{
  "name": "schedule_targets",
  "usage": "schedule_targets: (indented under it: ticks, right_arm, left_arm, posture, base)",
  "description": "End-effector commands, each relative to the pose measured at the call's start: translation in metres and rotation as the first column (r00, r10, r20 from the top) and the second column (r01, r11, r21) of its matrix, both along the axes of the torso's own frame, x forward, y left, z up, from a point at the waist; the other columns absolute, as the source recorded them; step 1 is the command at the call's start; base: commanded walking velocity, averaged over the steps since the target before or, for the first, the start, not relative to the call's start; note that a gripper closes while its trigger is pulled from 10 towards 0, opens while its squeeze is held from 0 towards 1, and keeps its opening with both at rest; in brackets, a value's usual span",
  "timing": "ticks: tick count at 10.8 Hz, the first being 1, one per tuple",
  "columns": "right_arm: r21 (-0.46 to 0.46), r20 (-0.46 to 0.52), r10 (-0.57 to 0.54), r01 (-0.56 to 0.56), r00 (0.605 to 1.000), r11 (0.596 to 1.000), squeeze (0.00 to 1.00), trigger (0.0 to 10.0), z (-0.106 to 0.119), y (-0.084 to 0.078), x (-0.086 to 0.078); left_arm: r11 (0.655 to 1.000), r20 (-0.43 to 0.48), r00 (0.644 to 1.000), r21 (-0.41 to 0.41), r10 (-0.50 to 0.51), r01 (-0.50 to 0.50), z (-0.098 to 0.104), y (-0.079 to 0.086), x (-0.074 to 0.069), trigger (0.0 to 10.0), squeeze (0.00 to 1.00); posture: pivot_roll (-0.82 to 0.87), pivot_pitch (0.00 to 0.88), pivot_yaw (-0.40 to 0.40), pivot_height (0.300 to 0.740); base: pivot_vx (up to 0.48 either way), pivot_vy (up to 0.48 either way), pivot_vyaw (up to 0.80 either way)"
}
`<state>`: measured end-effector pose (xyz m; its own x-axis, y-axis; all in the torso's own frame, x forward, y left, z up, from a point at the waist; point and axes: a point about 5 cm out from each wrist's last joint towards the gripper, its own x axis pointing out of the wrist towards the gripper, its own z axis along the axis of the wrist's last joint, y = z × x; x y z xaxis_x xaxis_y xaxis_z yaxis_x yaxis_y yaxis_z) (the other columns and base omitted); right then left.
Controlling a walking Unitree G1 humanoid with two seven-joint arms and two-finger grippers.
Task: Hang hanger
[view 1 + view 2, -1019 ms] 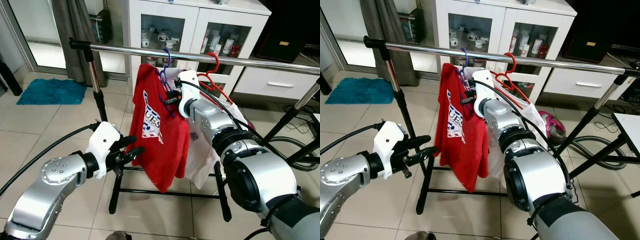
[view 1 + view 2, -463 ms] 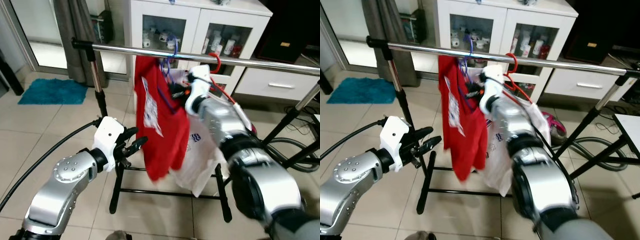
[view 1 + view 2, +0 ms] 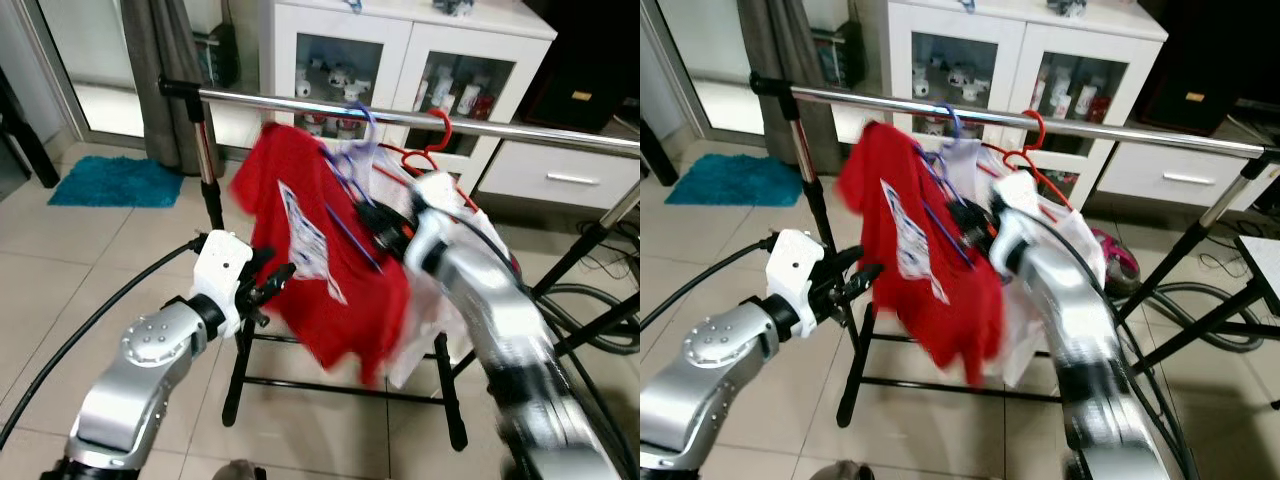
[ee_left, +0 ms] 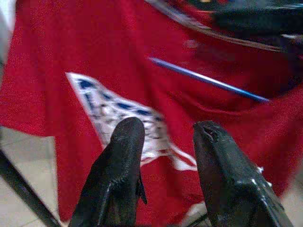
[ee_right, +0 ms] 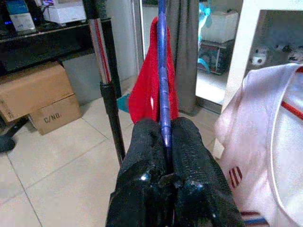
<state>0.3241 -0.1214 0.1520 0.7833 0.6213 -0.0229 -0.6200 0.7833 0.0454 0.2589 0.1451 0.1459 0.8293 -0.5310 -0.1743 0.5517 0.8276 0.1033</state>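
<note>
Swung out to the left since a second ago, the red shirt now flares away from the white shirt beside it, and the right arm has risen slightly and is blurred with motion. At far left, the left gripper has risen close to the shirt's hem, its fingers narrowly apart and holding nothing. Next comes the rail, with the blue hanger held off it and carrying the red shirt. Further right, the right gripper is clamped tight on the hanger's thin blue bar just below the hook. That hanger looks light, stiff and rather slick, while the cloth is soft and swings freely; the bar near the hook seems the surest hold.
</note>
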Motion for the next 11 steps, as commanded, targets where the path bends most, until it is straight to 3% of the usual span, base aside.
schedule_targets:
  ticks: [1, 4, 6, 11]
  right_arm:
    - [0.0, 0.045, -0.034, 0.034, 0.998, 0.999, 0.0, 0.0, 0.01, -0.008, -0.009]
    - [-0.092, 0.014, -0.092, 0.093, 0.996, 0.991, 0.0, 0.0, -0.005, -0.019, -0.033]
    - [-0.08, -0.017, -0.153, 0.151, 0.988, 0.985, 0.0, 0.0, -0.011, -0.019, -0.045]
    - [-0.065, -0.032, -0.187, 0.184, 0.982, 0.981, 0.0, 0.0, -0.008, -0.017, -0.045]
  left_arm:
    - [1.0, -0.013, 0.999, 0.009, 0.03, -0.03, -0.005, 0.001, 0.001, 10.0, 0.0]
    - [0.999, -0.011, 0.999, -0.005, 0.044, -0.044, -0.004, -0.003, 0.003, 10.0, 0.0]
    - [0.999, -0.017, 0.998, -0.001, 0.055, -0.055, -0.005, -0.003, 0.002, 10.0, 0.0]
    - [0.998, -0.016, 0.998, 0.001, 0.056, -0.056, -0.004, -0.001, 0.001, 10.0, 0.0]
  posture:
    - [-0.03, 0.0, -0.056, 0.74]
    - [-0.03, 0.0, -0.055, 0.74]
    - [-0.03, 0.0, -0.067, 0.74]
    - [-0.03, 0.0, -0.073, 0.74]
  base:
    - [0.0, 0.0, 0.0]
    - [-0.087, 0.0, 0.0]
    - [-0.262, 0.0, 0.0]
    - [-0.204, 0.0, 0.0]
